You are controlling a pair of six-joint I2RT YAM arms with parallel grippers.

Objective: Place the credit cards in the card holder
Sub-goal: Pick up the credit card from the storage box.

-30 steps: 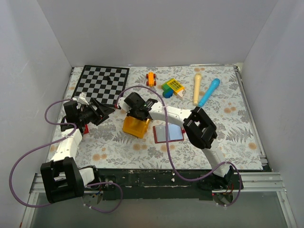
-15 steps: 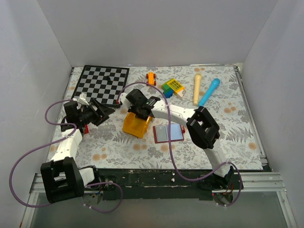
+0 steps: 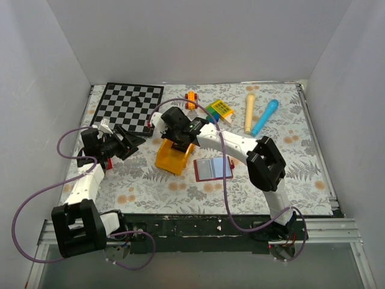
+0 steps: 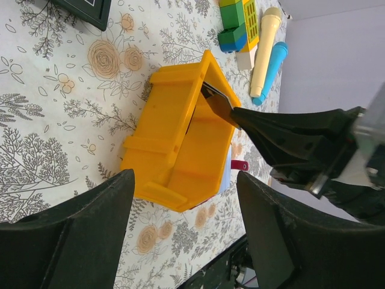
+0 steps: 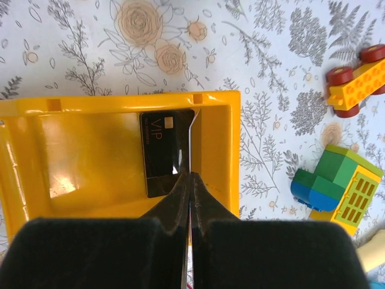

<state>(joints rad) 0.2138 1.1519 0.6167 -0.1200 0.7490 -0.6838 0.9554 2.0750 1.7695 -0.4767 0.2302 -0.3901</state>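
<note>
A yellow bin [image 3: 171, 158] stands mid-table, and my right gripper [image 5: 189, 176] reaches into it. That gripper is shut on one of the credit cards [image 5: 189, 138], seen edge-on against the bin's right wall [image 5: 216, 144]. In the left wrist view the held card [image 4: 215, 99] shows as a dark sliver at the black fingertips. Another black card [image 5: 165, 153], marked VIP, lies flat on the bin floor. The maroon card holder [image 3: 213, 169] lies open right of the bin, pale blue pockets up. My left gripper [image 4: 186, 241] stands open and empty, left of the bin [image 4: 180, 144].
A chessboard [image 3: 131, 107] lies at the back left. Along the back are an orange toy car [image 3: 191, 99], a green and yellow block [image 3: 218, 110], a cream cylinder [image 3: 249, 112] and a blue one [image 3: 264, 117]. White walls enclose the floral mat.
My right wrist has risen over the bin, its elbow swinging right, and its jaws have closed the last bit onto the card. The left arm has not moved.
</note>
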